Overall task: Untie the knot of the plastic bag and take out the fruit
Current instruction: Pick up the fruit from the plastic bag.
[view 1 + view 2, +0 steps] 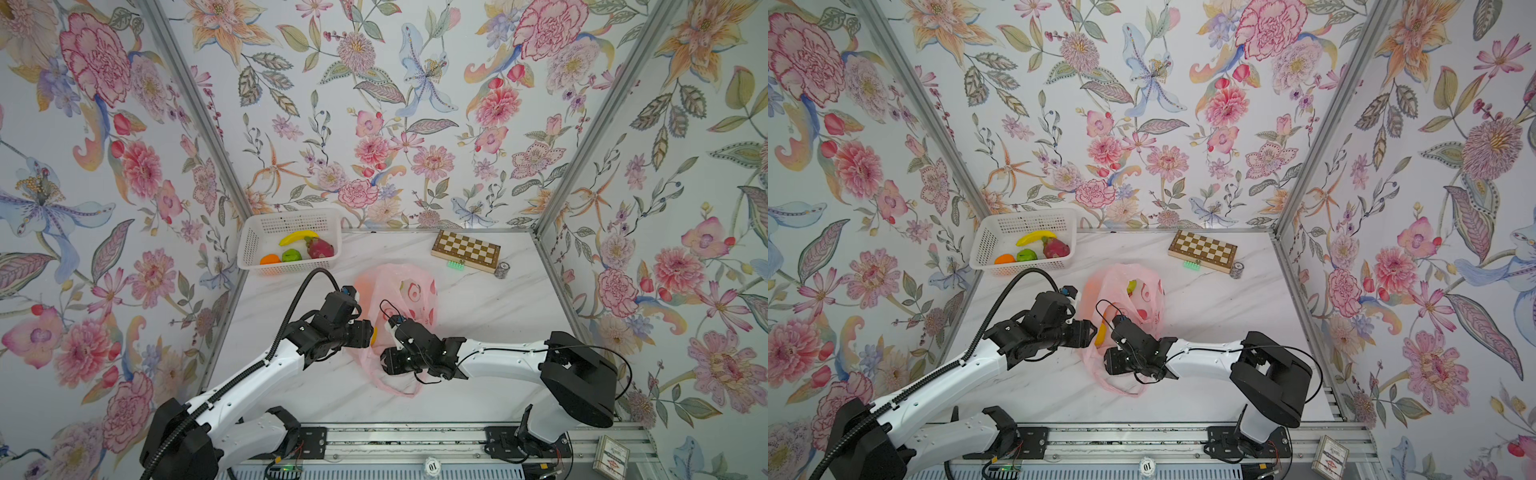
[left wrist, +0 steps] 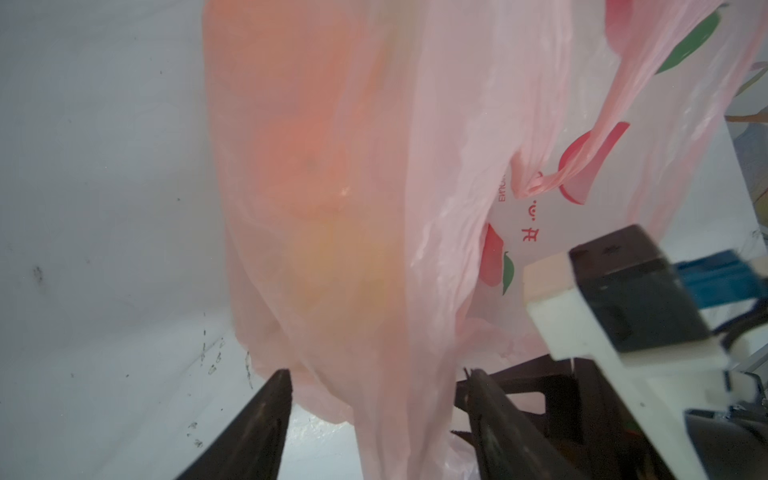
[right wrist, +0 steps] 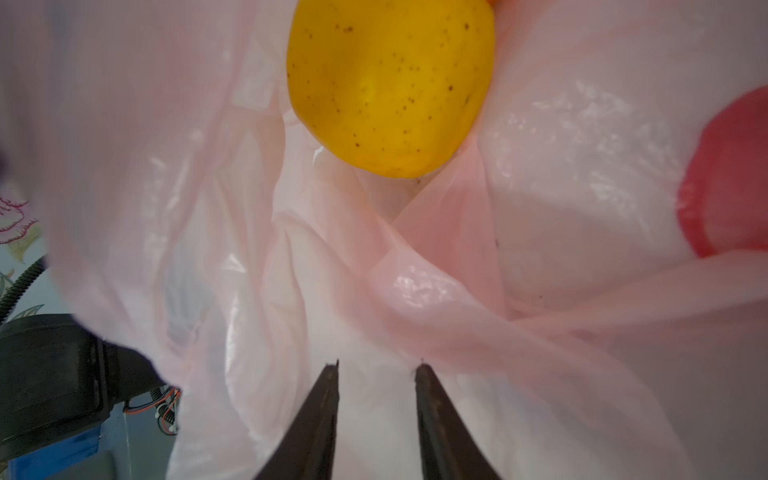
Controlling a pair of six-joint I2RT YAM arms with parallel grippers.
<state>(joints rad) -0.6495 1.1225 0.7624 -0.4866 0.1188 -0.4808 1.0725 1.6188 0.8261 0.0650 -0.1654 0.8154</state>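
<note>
1. The plastic bag (image 1: 409,291) lay slumped on the marble table (image 1: 478,316), near the white basket (image 1: 249,249) and on the robot's side of it. Its film was thin, translucent pink and crinkled, with red fruit prints.
2. Inside the bag, the right wrist view alone showed the fruit plainly: a yellow, lumpy, brown-speckled piece (image 3: 386,83). The left wrist view gave only an orange glow (image 2: 307,158) through the film. In a top view a yellow sliver (image 1: 1100,332) showed.
3. The left gripper (image 2: 378,374), nearer the basket than the right, had its dark fingers wide apart, with loose film hanging between them.
4. The right gripper (image 3: 376,365) kept a narrow gap, with folded film just past the tips.
5. The basket was perforated plastic and held a curved banana (image 1: 297,237), a magenta dragon fruit (image 1: 320,248), a green round fruit (image 1: 291,254) and an orange (image 1: 270,259).
6. Well apart from the basket, along the same far edge, lay a wooden chessboard (image 1: 465,250).
</note>
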